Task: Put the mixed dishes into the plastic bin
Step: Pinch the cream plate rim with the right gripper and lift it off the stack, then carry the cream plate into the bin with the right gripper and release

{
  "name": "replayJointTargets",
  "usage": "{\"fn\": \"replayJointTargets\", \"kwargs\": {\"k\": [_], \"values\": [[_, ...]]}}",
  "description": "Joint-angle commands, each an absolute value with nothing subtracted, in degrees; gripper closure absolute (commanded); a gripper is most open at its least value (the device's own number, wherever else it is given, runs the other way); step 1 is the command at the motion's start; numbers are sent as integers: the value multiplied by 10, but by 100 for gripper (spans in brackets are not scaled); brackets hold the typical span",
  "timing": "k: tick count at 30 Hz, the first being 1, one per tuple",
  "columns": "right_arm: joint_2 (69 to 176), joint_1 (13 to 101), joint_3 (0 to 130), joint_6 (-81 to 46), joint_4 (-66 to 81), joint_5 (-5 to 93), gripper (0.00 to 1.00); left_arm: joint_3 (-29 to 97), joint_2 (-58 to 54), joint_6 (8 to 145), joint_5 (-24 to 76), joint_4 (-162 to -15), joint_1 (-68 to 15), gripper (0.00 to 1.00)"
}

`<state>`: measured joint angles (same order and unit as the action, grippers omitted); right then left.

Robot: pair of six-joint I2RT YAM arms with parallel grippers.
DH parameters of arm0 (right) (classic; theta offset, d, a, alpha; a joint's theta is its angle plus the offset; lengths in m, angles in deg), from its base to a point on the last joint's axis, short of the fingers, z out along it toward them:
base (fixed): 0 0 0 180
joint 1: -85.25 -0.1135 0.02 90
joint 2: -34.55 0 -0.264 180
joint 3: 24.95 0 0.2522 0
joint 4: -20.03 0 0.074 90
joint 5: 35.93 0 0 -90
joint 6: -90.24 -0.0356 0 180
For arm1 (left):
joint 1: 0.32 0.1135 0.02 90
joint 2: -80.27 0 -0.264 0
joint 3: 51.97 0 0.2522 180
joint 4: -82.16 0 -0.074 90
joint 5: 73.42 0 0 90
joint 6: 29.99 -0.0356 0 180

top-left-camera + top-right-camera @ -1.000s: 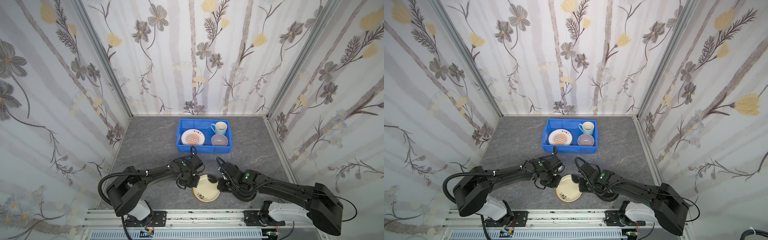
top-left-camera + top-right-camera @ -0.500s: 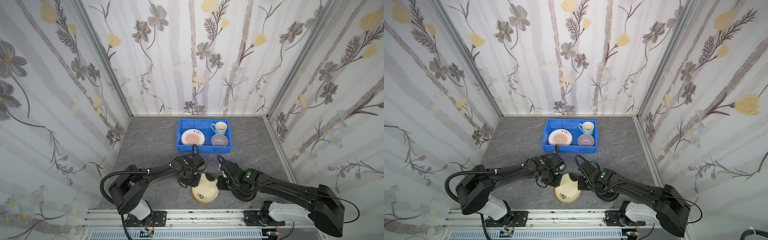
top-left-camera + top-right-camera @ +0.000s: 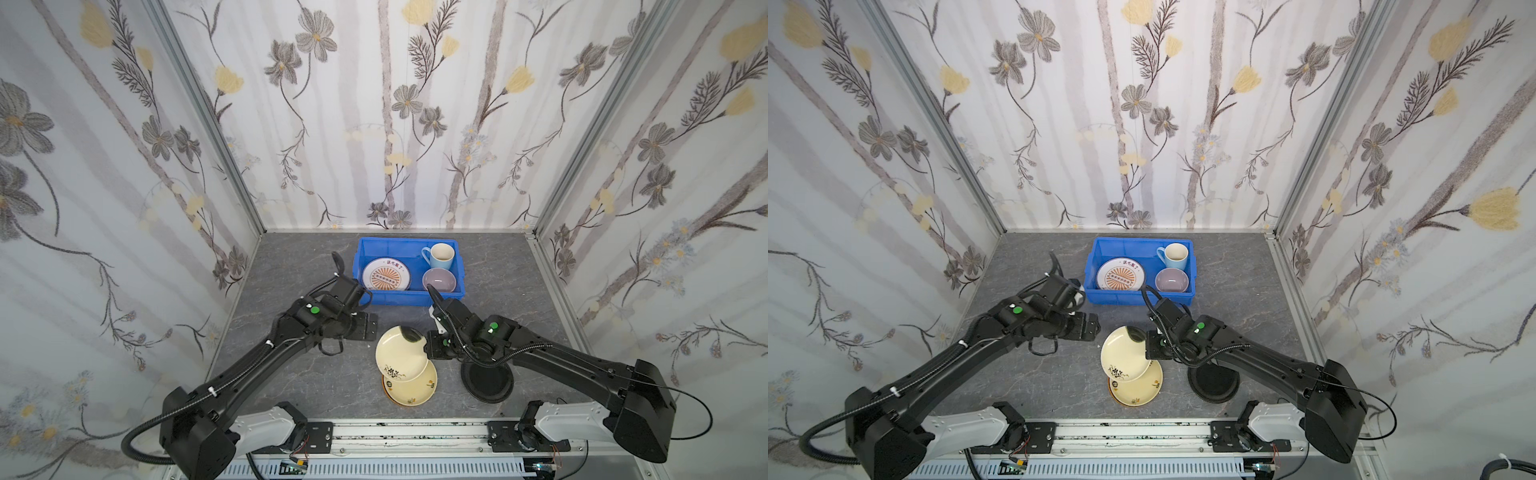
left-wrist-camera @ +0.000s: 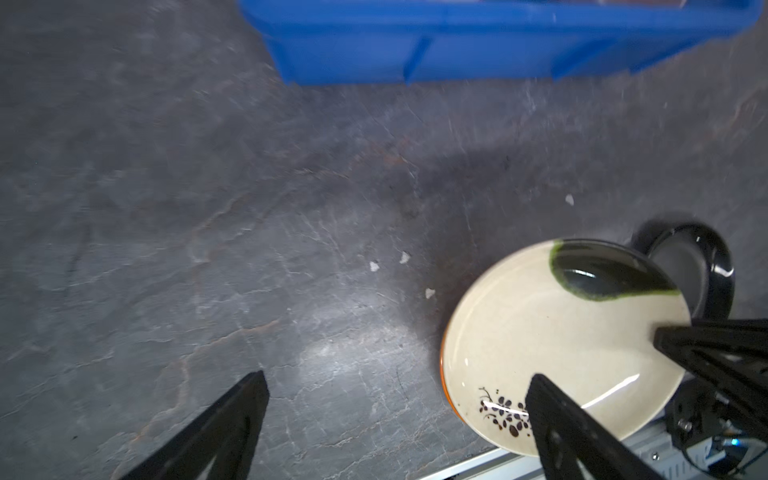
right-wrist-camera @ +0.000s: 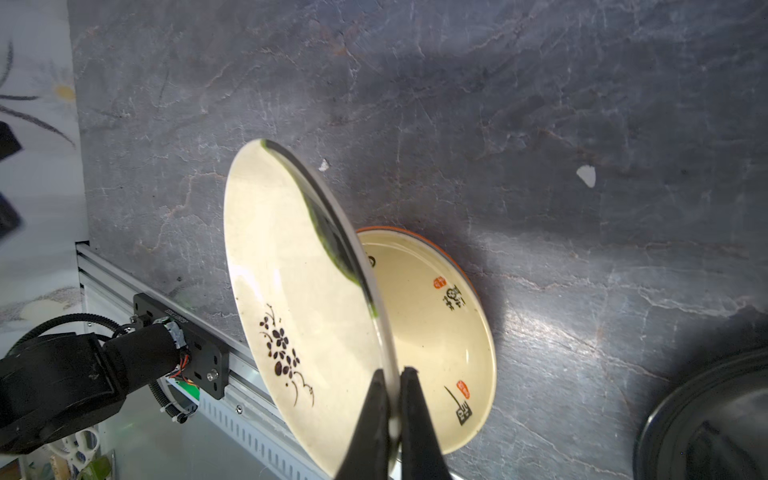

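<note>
— What does the right wrist camera give that the top views don't?

— The grip itself. The right tool point(image 5: 392, 372) has its two thin black fingers point(image 5: 370, 415) pinched together on the rim of the cream plate point(image 5: 299, 291). The plate is tilted up on edge. It is glossy, with a dark flower sprig painted inside and a green-black glaze patch at the rim. Behind it the orange-rimmed plate point(image 5: 440, 324) lies flat on the table point(image 5: 540, 124), cream inside with black characters and small red seals.

— And from above?

— In both top views the held plate overlaps that flat one. Only those views look into the bin point(image 3: 407, 298), a bright blue plastic rectangle at the back of the table. It holds a lettered plate point(image 3: 386, 275) with an orange sunburst centre, a light blue mug point(image 3: 440, 257) standing upright, and a lilac bowl point(image 3: 439, 280). The left wrist camera catches only the bin's smooth ribbed outer wall.

— The left tool?

— The left tool point(image 4: 397, 376) has its jaws spread wide and holds nothing. It is over bare grey, stone-veined table, near the held plate's edge.

— Anything else outside the bin?

— A round, shiny black plate point(image 3: 486, 382) lies flat under the right arm.
</note>
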<state>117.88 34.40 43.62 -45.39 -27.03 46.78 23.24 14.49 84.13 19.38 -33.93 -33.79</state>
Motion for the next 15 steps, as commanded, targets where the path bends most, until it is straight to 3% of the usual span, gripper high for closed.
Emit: {"fn": "replayJointTargets", "kwargs": {"k": [1,9,15], "values": [[1203,363,485,-414,-275,461,94,266,181,821,178,-288,-274,0],[1337,442,682,-323,-318,450,94,341,158,798,234,-282,-172,0],[1466,491,863,-272,-351,439,94,381,112,800,265,-304,-143,0]]}}
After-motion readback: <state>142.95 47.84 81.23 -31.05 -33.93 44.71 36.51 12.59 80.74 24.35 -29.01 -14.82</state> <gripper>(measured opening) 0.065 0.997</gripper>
